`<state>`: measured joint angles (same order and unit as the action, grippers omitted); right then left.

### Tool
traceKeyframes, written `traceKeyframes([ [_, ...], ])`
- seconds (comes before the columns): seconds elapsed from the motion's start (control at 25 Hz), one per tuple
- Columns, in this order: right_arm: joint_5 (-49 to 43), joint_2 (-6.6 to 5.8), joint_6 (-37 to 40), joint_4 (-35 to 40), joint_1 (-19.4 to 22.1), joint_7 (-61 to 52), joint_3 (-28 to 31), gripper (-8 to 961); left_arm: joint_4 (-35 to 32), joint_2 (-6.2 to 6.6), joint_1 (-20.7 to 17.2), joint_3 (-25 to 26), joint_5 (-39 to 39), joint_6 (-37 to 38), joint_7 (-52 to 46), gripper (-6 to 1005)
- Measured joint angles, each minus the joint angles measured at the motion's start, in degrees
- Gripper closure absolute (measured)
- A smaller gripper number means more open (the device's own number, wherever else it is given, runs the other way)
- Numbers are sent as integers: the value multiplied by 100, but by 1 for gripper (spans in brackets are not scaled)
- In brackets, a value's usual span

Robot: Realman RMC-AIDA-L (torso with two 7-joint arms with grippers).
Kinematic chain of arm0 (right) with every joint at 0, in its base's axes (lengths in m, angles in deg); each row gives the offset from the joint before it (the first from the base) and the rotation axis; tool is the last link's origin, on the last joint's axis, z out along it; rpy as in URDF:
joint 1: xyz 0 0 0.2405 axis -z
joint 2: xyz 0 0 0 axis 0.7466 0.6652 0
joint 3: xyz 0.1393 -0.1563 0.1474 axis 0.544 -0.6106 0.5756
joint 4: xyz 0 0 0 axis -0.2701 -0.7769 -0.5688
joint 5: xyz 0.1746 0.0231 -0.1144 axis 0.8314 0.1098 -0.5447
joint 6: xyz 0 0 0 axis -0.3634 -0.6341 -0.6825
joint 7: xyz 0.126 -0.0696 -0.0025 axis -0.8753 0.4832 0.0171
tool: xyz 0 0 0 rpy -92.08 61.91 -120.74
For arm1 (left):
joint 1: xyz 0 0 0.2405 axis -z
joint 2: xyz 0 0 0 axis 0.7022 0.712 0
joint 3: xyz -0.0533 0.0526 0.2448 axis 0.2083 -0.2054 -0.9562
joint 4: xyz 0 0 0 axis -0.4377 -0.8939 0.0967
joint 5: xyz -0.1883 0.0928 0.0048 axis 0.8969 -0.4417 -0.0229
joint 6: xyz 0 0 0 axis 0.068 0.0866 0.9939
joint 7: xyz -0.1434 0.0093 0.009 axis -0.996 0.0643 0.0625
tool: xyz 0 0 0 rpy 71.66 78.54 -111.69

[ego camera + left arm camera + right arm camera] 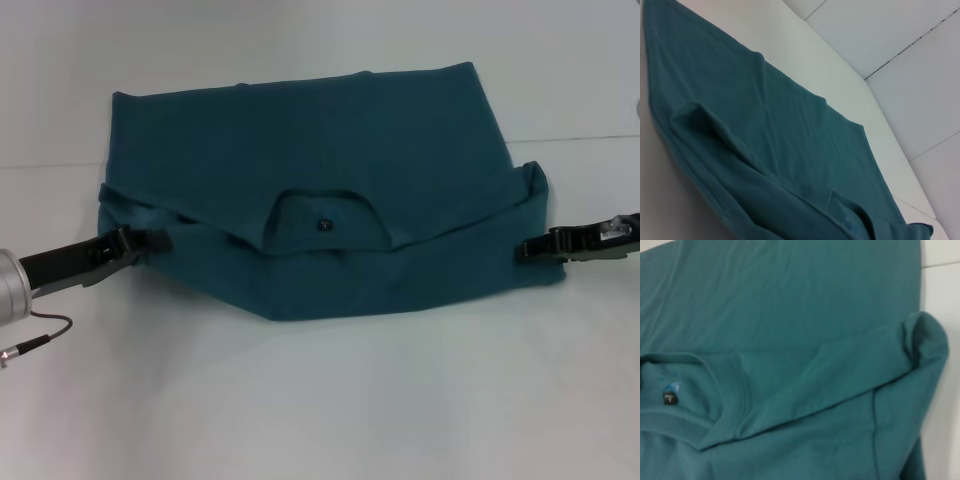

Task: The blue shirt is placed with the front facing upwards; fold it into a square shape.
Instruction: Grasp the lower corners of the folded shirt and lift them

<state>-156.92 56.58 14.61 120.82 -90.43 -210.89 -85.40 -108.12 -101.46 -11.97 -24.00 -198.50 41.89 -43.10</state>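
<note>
Shirt: the blue shirt (pixel 330 190) lies spread on the white table (pixel 320 400), its near part folded back over the rest so the neck opening faces up at the middle; no chest lettering shows.
Neck label: a small black label (pixel 670 398) sits inside the collar (pixel 732 405).
Left gripper: the left gripper (pixel 150 240) is at the shirt's left edge, at the fold; jaws pressed together, seemingly pinching the cloth.
Right gripper: the right gripper (pixel 535 248) is at the shirt's right edge, where the fold bunches up into a raised corner; jaws at the cloth, though whether they pinch it I cannot tell.
Cable: a thin dark cable (pixel 45 330) trails on the table below the left arm.
</note>
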Motion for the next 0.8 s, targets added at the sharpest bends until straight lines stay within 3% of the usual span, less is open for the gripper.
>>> traceKeyframes([
  [0.52, 11, 26, -41, 40, 6, -113, -138, 438, -14, 0, -13, 23, 7, 62, -2, 957],
  [0.8, 5, 3, -34, 51, -5, -150, -166, 760, 0, 8, -17, 12, 7, 62, -3, 957],
])
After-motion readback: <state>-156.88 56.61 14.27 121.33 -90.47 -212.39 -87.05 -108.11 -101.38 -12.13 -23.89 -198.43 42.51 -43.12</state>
